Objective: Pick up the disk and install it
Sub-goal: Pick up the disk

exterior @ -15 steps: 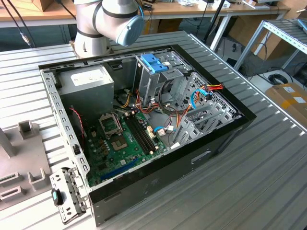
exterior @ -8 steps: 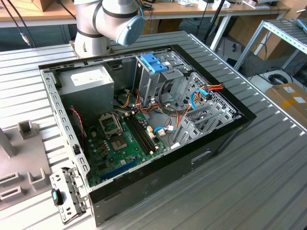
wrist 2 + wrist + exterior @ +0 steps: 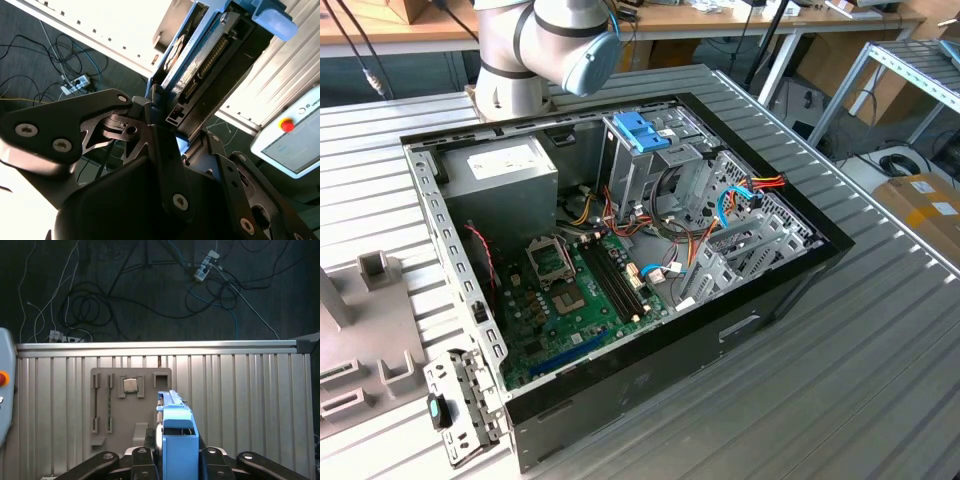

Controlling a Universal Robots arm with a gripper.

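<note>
In the first wrist view the disk (image 3: pixel 177 437) stands on edge, its bright blue carrier end facing the camera. My gripper (image 3: pixel 177 457) is shut on it, with a dark finger (image 3: pixel 142 457) on each side. The second wrist view shows the disk (image 3: pixel 202 62) from its edge, with the connector strip, the metal body and the blue rail tip (image 3: pixel 272 20) all visible. The gripper (image 3: pixel 165 117) clamps its lower end. The disk hangs in the air above the ribbed table (image 3: pixel 240 400). The exterior view shows the open computer case (image 3: pixel 790 285) and the arm's base joints (image 3: pixel 560 40).
Inside the case are a metal drive cage with a blue latch (image 3: pixel 645 130), a grey power-supply box (image 3: pixel 505 170), a green motherboard (image 3: pixel 570 290) and loose cables. A grey fixture plate (image 3: pixel 131 410) holding a chip lies below the disk. A pendant with a red button (image 3: pixel 287 125) sits nearby.
</note>
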